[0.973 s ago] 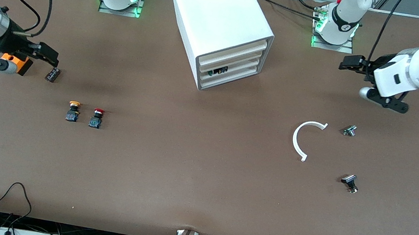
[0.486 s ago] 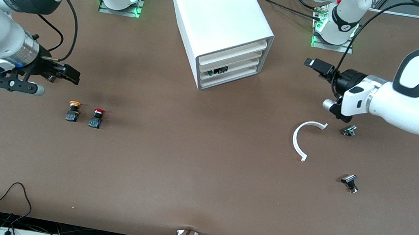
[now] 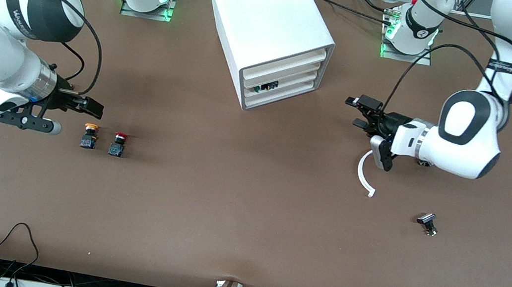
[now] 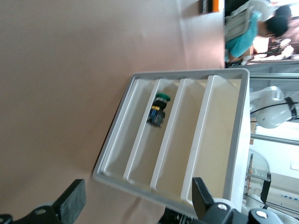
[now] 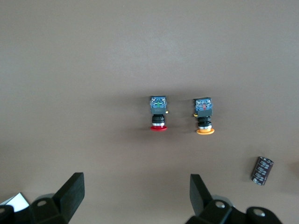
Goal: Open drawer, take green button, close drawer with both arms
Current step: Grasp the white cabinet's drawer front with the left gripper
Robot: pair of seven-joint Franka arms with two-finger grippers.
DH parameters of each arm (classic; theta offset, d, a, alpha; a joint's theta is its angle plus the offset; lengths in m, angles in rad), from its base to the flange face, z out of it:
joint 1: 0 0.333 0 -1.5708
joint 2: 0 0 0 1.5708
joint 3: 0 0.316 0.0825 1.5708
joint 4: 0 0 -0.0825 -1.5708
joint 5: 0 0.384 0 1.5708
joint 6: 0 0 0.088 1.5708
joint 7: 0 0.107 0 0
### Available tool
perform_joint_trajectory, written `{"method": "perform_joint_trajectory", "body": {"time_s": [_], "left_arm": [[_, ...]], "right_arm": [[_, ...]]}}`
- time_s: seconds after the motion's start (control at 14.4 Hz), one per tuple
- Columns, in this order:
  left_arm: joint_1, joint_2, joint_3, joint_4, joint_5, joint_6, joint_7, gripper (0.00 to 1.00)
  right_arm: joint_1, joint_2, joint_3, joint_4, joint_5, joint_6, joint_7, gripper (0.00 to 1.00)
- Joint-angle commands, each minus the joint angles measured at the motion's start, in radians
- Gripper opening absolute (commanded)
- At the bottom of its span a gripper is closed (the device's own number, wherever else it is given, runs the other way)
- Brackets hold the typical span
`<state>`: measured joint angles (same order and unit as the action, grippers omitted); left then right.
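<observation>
On the table (image 3: 245, 222), the white cabinet (image 3: 268, 20) stands between the arm bases, its four drawers pushed in; the green button (image 4: 159, 108) lies in the drawer (image 4: 148, 135) second from the bottom. The left end effector (image 3: 359, 113) hangs with fingers spread over bare table facing the drawer fronts, a white curved strip (image 3: 364, 176) just beside it. The right end effector (image 3: 90, 108) hovers, fingers apart, near the orange-capped button (image 3: 89, 135) and red-capped button (image 3: 117, 143). Wide bare table lies nearer the front camera.
</observation>
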<state>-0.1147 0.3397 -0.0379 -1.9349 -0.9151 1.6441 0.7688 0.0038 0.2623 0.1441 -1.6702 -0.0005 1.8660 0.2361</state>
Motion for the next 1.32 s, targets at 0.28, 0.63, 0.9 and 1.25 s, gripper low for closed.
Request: {"method": "perform_joint_trajectory", "body": {"time_s": [0.28, 0.63, 0.9, 1.25], "left_arm": [[0.076, -0.068, -0.013, -0.199, -0.195, 0.028, 0.164, 1.0], [0.075, -0.139, -0.097, -0.409, -0.323, 0.129, 0.242, 1.0], [0.064, -0.126, -0.099, -0.441, -0.386, 0.152, 0.283, 1.0], [0.059, -0.096, -0.141, -0.467, -0.475, 0.158, 0.29, 1.0]], "right_arm": [[0.03, 0.066, 0.005, 0.018, 0.027, 0.016, 0.093, 1.0], [0.074, 0.083, 0.005, 0.018, 0.017, 0.022, 0.183, 1.0], [0.088, 0.094, 0.005, 0.018, 0.016, 0.03, 0.202, 1.0], [0.131, 0.104, 0.005, 0.02, 0.0, 0.053, 0.264, 1.0]]}}
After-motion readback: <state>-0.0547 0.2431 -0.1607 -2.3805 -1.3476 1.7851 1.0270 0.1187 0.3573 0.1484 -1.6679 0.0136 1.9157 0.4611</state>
